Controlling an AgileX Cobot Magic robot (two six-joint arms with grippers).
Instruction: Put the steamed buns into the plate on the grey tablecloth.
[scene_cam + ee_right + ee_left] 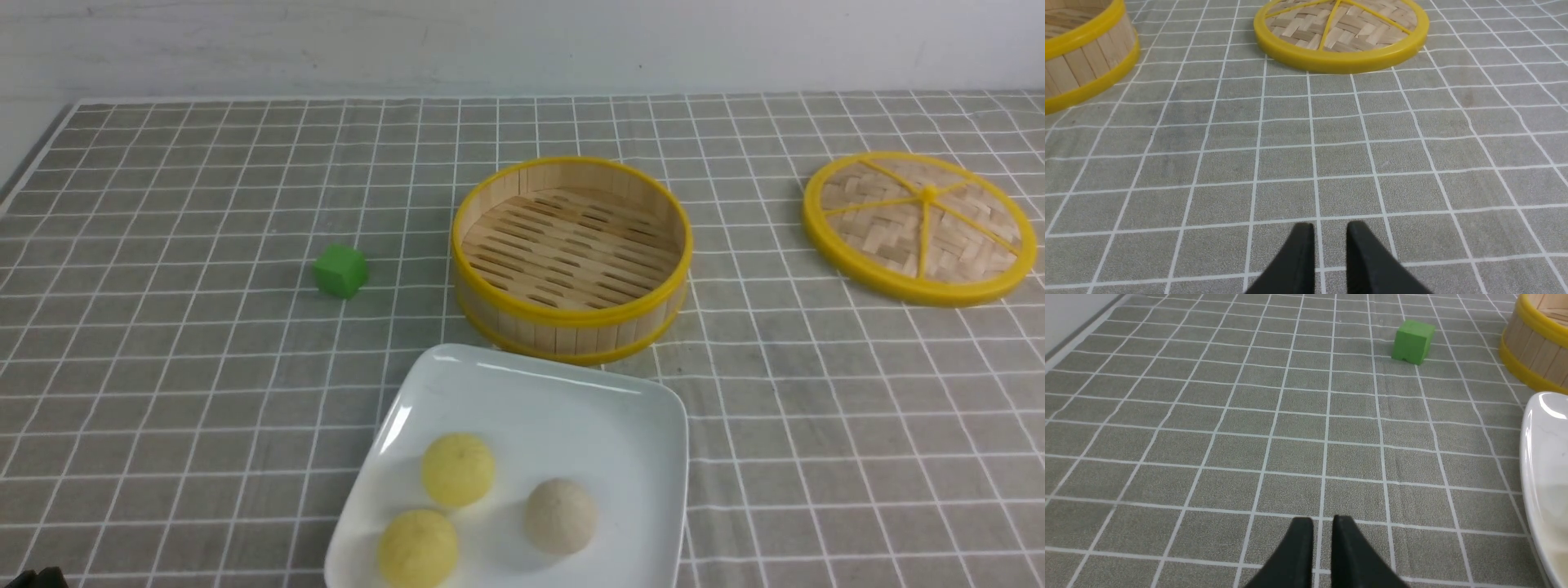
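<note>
Three buns point(457, 469) on white plate point(522, 384)

Cube: small green plastic cube point(340, 270), left of centre in the front view, standing alone.
Basket: round bamboo steamer basket with yellow rims point(571, 257), centre of frame, upright, slatted floor bare.
Lid: flat round woven bamboo lid with yellow rim and spokes point(919, 227), upper right, lying flat, well apart from the basket.
Wall: white wall point(522, 45), along the top edge.

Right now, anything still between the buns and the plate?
Nothing visible. All three buns already sit in the plate. The basket behind it holds nothing, and the green cube lies off to its left.
</note>
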